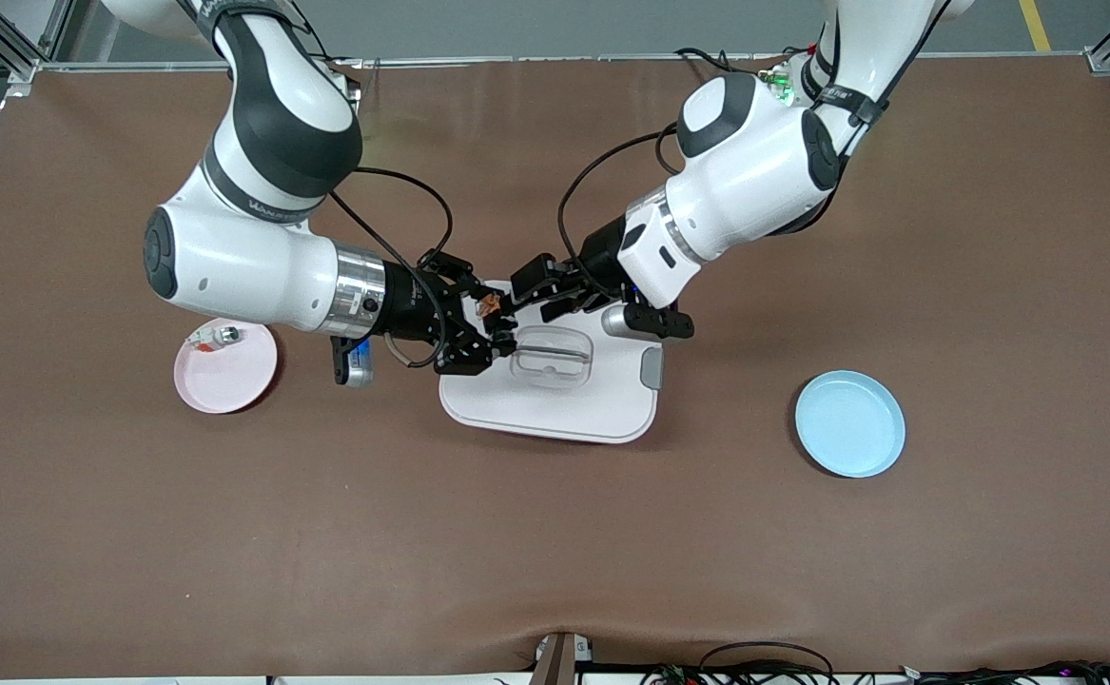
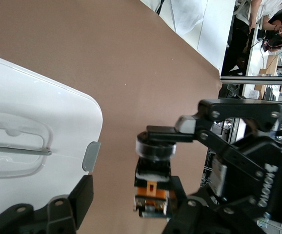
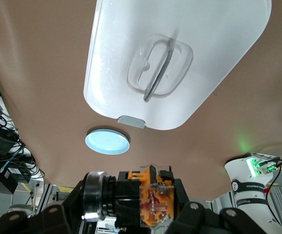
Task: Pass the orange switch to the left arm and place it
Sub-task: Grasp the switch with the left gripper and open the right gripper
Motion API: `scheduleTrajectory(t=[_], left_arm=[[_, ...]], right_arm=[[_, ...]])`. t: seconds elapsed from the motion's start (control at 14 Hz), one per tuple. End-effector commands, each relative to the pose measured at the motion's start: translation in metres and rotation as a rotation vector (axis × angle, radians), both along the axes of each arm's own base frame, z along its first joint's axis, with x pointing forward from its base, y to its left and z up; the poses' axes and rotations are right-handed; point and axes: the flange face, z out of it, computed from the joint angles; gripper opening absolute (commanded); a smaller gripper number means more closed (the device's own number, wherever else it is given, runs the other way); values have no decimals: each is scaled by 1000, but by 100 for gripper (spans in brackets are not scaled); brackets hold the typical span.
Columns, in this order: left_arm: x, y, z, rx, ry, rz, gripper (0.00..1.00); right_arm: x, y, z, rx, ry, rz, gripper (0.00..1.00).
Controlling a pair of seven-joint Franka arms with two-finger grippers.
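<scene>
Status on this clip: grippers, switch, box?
Right gripper shut on orange switch above the box. Left gripper meets it, fingers open. Handover unfinished.

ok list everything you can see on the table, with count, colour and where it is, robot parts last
box: one, white with grey latches, mid-table.
orange switch: one, orange and black, in the air over the box's edge, held in the right claw.
pink plate: one, toward the right arm's end.
small silver-and-white part: one, on the pink plate.
blue plate: one, light blue, toward the left arm's end.
right claw: black, shut on the switch.
left claw: black, at the switch, over the box.
</scene>
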Motion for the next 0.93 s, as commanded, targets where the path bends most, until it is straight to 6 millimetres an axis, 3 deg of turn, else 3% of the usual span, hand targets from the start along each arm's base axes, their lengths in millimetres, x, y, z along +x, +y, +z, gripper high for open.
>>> scheduleTrajectory(t=[0.0, 0.36, 0.43, 0.5, 0.57, 0.71, 0.79, 0.86], left_arm=[[-3, -15, -2, -34, -3, 20, 69], [-3, -16, 1, -39, -13, 27, 68], [-4, -17, 0, -37, -12, 23, 64], [-4, -18, 0, -36, -16, 22, 57], [-5, -19, 0, -31, -27, 11, 44], [-5, -18, 0, -28, -31, 10, 7], [-6, -19, 0, -26, -34, 6, 0], [-6, -19, 0, -25, -36, 5, 0]], right_arm=[[-1, 11, 13, 12, 1, -17, 0], [1, 25, 7, 6, -6, -41, 0], [0, 27, 7, 7, -5, -40, 0], [0, 29, 8, 6, -7, -38, 0], [0, 29, 6, 3, -7, -37, 0], [1, 29, 6, 3, -7, -37, 0], [1, 29, 6, 3, -9, -38, 0], [1, 29, 5, 2, -6, -37, 0]])
